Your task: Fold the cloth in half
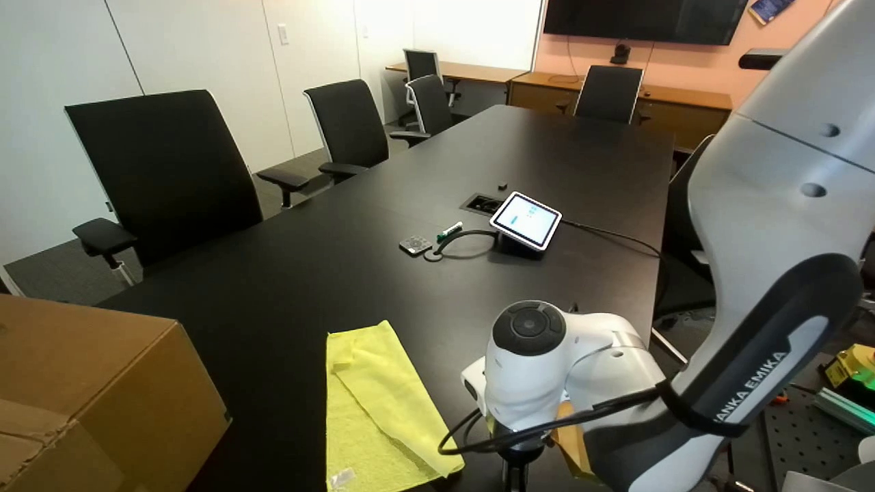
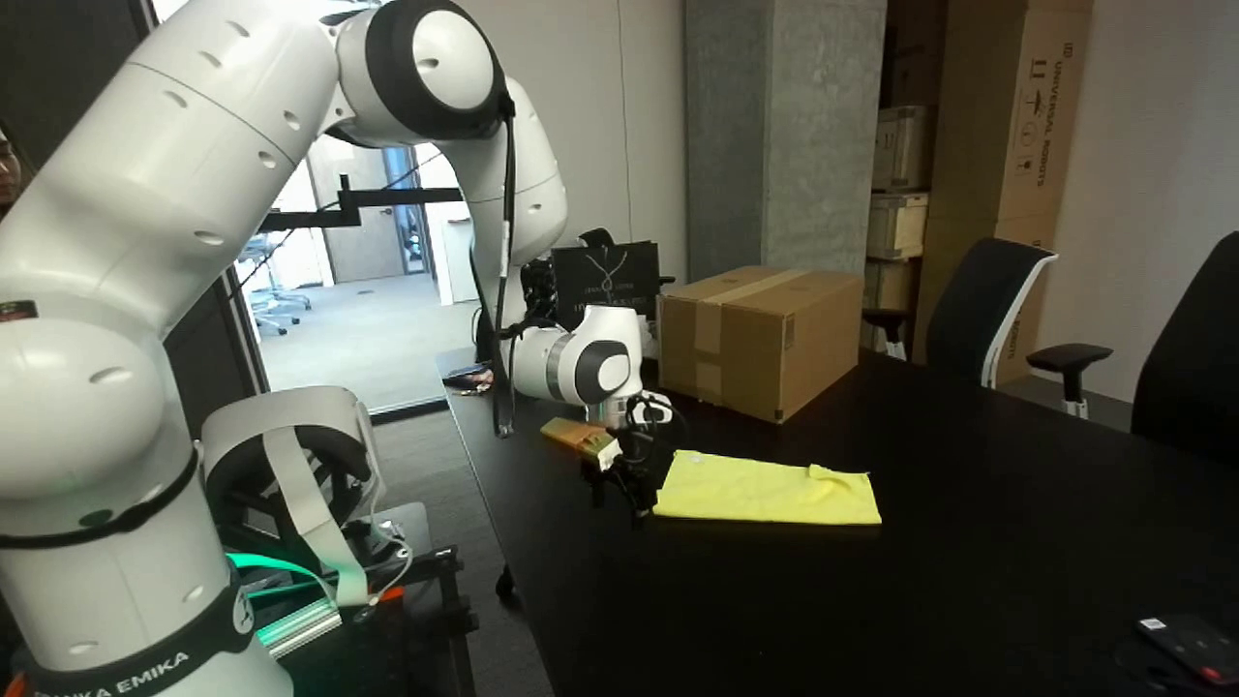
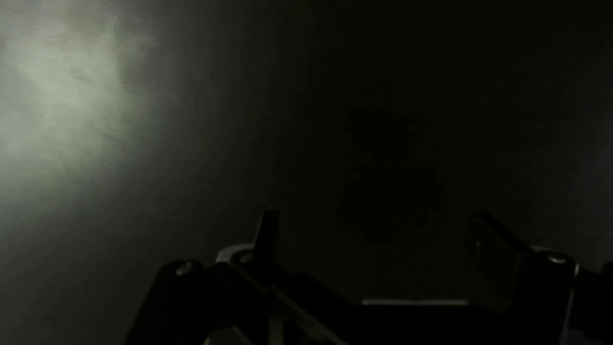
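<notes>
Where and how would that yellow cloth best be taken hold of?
On the cloth, probably the pucker near the end away from the gripper, taken from above with the jaws spread: the fabric stands up there, giving something to pinch, while the rest lies nearly flat.

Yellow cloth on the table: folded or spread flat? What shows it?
Folded, unevenly: in an exterior view, one side of the cloth lies over the rest, its slanting edge leaving part of the layer beneath showing.
</notes>
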